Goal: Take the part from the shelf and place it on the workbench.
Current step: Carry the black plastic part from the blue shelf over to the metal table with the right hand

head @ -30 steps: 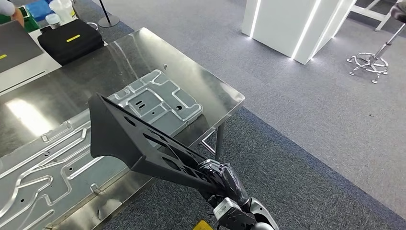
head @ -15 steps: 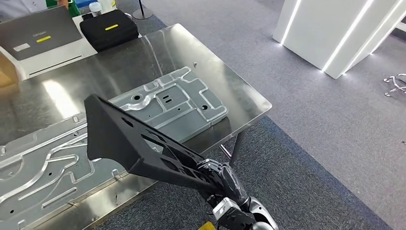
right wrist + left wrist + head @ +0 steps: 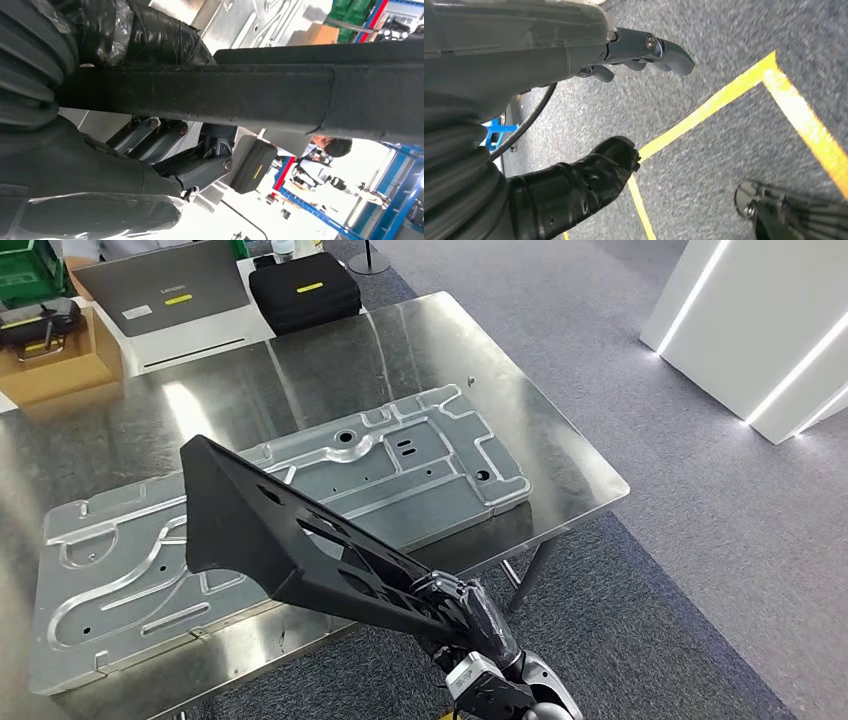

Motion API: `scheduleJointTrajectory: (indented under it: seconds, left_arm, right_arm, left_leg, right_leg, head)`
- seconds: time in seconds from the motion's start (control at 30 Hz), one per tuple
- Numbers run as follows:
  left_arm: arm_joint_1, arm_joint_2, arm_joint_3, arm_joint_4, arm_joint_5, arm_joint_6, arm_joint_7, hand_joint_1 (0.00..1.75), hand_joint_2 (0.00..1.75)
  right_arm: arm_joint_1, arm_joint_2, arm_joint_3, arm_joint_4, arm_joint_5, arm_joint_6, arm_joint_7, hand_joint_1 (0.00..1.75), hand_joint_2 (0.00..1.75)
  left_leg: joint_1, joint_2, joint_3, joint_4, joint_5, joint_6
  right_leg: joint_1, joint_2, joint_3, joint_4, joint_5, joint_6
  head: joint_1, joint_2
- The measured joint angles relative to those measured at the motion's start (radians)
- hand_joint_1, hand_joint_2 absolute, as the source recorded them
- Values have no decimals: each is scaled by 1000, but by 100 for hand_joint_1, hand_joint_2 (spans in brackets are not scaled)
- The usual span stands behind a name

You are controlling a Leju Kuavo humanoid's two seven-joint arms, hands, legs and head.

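A long black bracket-like part (image 3: 290, 540) with cut-out slots is held up in the air by my right hand (image 3: 465, 612), which grips its near end. The part's broad far end hangs over the steel workbench (image 3: 560, 455) and the pressed metal plate (image 3: 400, 465) lying on it. In the right wrist view the part (image 3: 280, 92) crosses the picture as a dark bar, with my right hand (image 3: 165, 150) wrapped around it. My left hand (image 3: 634, 100) hangs over grey carpet with its fingers apart and nothing in it.
At the workbench's far side stand a grey laptop (image 3: 165, 285), a black case (image 3: 305, 290) and a cardboard box (image 3: 50, 355). A white lit pillar (image 3: 770, 330) rises at the right. Grey carpet with yellow floor tape (image 3: 704, 110) lies around the bench.
The whole view has shifted: the workbench and plate now lie further right and more fully in view, so the camera has turned. The part stays gripped in my right hand.
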Motion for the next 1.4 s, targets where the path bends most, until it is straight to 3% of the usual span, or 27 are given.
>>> scheduleJointTrajectory:
  seconds: [0.03, 0.1, 0.17, 0.2, 0.23, 0.27, 0.3, 0.37, 0.43, 0.47, 0.53, 0.6, 0.67, 0.7, 0.73, 0.77, 0.8, 0.83, 0.9, 0.97, 1.07, 1.13, 1.2, 1.27, 1.3, 1.33, 1.4]
  left_arm:
    - [1, 0, 0, 0, 0, 0, 0, 0, 175]
    - [3, 0, 0, 0, 0, 0, 0, 0, 175]
    - [0, 0, 0, 0, 0, 0, 0, 0, 175]
    - [-1, 0, 0, 0, 0, 0, 0, 0, 175]
    - [-1, 0, 0, 0, 0, 0, 0, 0, 175]
    - [0, 0, 0, 0, 0, 0, 0, 0, 175]
    - [1, 0, 0, 0, 0, 0, 0, 0, 175]
    - [2, 1, 0, 0, 0, 0, 0, 0, 175]
    - [0, 1, 0, 0, 0, -1, 0, 0, 175]
    - [-1, 1, 0, 0, 0, -2, -1, 0, 175]
    - [0, 1, 0, 0, 0, -2, -1, 0, 175]
    - [1, 2, 0, 0, -1, -2, -2, 0, 175]
    - [0, 3, 0, 0, -2, -2, -2, 0, 175]
    - [-1, 3, 0, 0, -3, -3, -2, 0, 175]
    - [-1, 3, 0, 0, -3, -4, -2, 0, 175]
    - [-1, 3, 0, 0, -4, -4, -2, 0, 175]
    - [0, 3, 0, 0, -5, -5, -2, 0, 175]
    - [1, 3, 0, 0, -5, -5, -2, 0, 175]
    - [-1, 2, 0, 0, -6, -6, -2, 0, 175]
    - [-7, 1, 0, 0, -8, -9, -2, 0, 175]
    - [-9, 1, 0, 0, -14, -12, -2, 0, 175]
    - [-6, 1, 0, 0, -20, -15, -1, 0, 175]
    - [-7, 1, 0, 0, -27, -17, 0, 0, 175]
    - [-9, 1, 0, 0, -33, -17, 1, 0, 175]
    - [-9, 1, 0, 0, -34, -18, 1, 0, 175]
    - [-9, 1, 0, 0, -35, -18, 2, 0, 175]
    - [-10, 2, 0, 0, -36, -18, 2, 0, 175]
  right_arm:
    - [-1, 0, 0, 0, 0, 0, 0, 175, 175]
    - [-1, 0, 0, -1, 0, 0, 0, 175, 175]
    - [0, 0, 0, -2, 0, 0, 0, 175, 175]
    - [1, 0, 0, -2, 0, 0, 0, 175, 175]
    - [3, 0, 0, -2, 0, 0, 0, 175, 175]
    - [3, 0, 0, -2, 0, 0, 0, 175, 175]
    - [3, 0, 0, -2, 0, 0, 0, 175, 175]
    - [3, 0, 0, -2, 0, 0, 0, 175, 175]
    - [2, -1, 0, -3, 0, 0, 0, 175, 175]
    - [2, -1, 0, -3, 0, 0, 0, 175, 175]
    - [0, -1, 0, -4, 0, -1, 0, 175, 175]
    - [-1, -2, 0, -4, -1, -1, 0, 175, 175]
    - [1, -3, 0, -5, -4, 0, 1, 175, 175]
    - [4, -4, 0, -5, -5, 0, 1, 175, 175]
    - [6, -5, 0, -5, -5, 0, 1, 175, 175]
    - [7, -6, 0, -5, -6, 0, 2, 175, 175]
    - [7, -7, 0, -5, -7, 0, 2, 175, 175]
    - [7, -8, 0, -5, -8, 0, 3, 175, 175]
    - [6, -9, 0, -5, -10, 1, 5, 175, 175]
    - [2, -9, 0, -4, -16, 4, 7, 175, 175]
    - [-13, -7, 0, -2, -26, 8, 13, 175, 175]
    - [-35, -1, -1, 0, -38, 8, 20, 175, 175]
    - [-63, 6, -7, 4, -60, 7, 33, 175, 175]
    - [-89, 13, -14, 10, -82, 7, 49, 175, 175]
    - [-101, 16, -18, 12, -90, 7, 56, 175, 175]
    - [-112, 20, -21, 15, -96, 7, 59, 175, 175]
    - [-132, 28, -27, 17, -100, 6, 60, 175, 175]
  left_leg:
    - [2, 1, -2, 2, -1, -5]
    - [0, 37, -19, 40, -27, -14]
    - [2, 86, -71, 150, -86, -22]
    - [5, 97, -104, 214, -113, -26]
    - [8, 103, -126, 259, -125, -31]
    - [12, 107, -133, 270, -118, -35]
    - [16, 113, -119, 242, -94, -39]
    - [19, 147, -54, 115, -34, -44]
    - [15, 173, -11, 27, -9, -35]
    - [12, 175, -7, 16, -12, -27]
    - [10, 155, -8, 14, -10, -10]
    - [12, 138, -5, 9, -6, 4]
    - [11, 121, -4, 7, -3, 14]
    - [9, 112, -5, 7, -3, 17]
    - [8, 102, -5, 8, -3, 18]
    - [6, 93, -5, 8, -3, 19]
    - [4, 84, -4, 8, -2, 19]
    - [3, 75, -4, 8, -1, 18]
    - [2, 60, -6, 8, 2, 13]
    - [0, 46, -9, 8, 4, 5]
    - [1, 33, -17, 10, 8, -10]
    - [1, 62, -43, 66, -32, -19]
    - [4, 96, -98, 192, -105, -28]
    - [7, 107, -134, 284, -139, -35]
    - [9, 109, -126, 277, -128, -36]
    - [10, 112, -97, 229, -102, -36]
    - [8, 121, -16, 86, -48, -31]
  right_leg:
    - [-1, -10, 4, -6, 3, -4]
    - [-5, -33, 14, -20, 8, -13]
    - [-5, -58, 18, -25, 9, -18]
    - [-4, -72, 18, -25, 8, -19]
    - [-4, -85, 18, -25, 7, -20]
    - [-4, -98, 18, -24, 5, -19]
    - [-5, -110, 19, -23, 3, -16]
    - [-6, -129, 20, -15, -5, -7]
    - [-1, -145, 20, -6, -14, 6]
    - [2, -152, 22, -4, -17, 11]
    - [0, -163, 27, -4, -21, 22]
    - [-6, -132, 18, 28, -47, 32]
    - [-8, -81, -32, 136, -108, 34]
    - [-7, -67, -67, 204, -136, 33]
    - [-5, -60, -97, 257, -151, 31]
    - [-3, -56, -112, 278, -147, 27]
    - [-2, -53, -108, 259, -124, 22]
    - [0, -46, -85, 204, -90, 16]
    - [4, -6, -21, 66, -31, 5]
    - [8, 16, 9, 2, -11, 0]
    - [8, -14, 11, -8, 0, -11]
    - [3, -31, 12, -16, 10, -21]
    - [4, -46, 6, -15, 13, -26]
    - [5, -58, 0, -12, 13, -26]
    - [4, -63, -2, -10, 13, -26]
    - [4, -66, -3, -8, 13, -26]
    - [6, -70, -4, -4, 12, -21]
  head:
    - [0, 0]
    - [-1, 0]
    - [-2, 0]
    - [-2, 0]
    - [-2, 0]
    - [-2, 0]
    - [-2, 0]
    - [-3, 0]
    - [-1, 0]
    - [1, 0]
    - [3, 0]
    - [3, 0]
    - [4, 0]
    - [4, 0]
    - [4, 0]
    - [4, 0]
    - [4, 0]
    - [4, 0]
    - [4, 0]
    - [3, 0]
    - [4, 0]
    - [3, 0]
    - [2, 0]
    - [2, 0]
    - [2, 0]
    - [2, 0]
    - [2, 0]
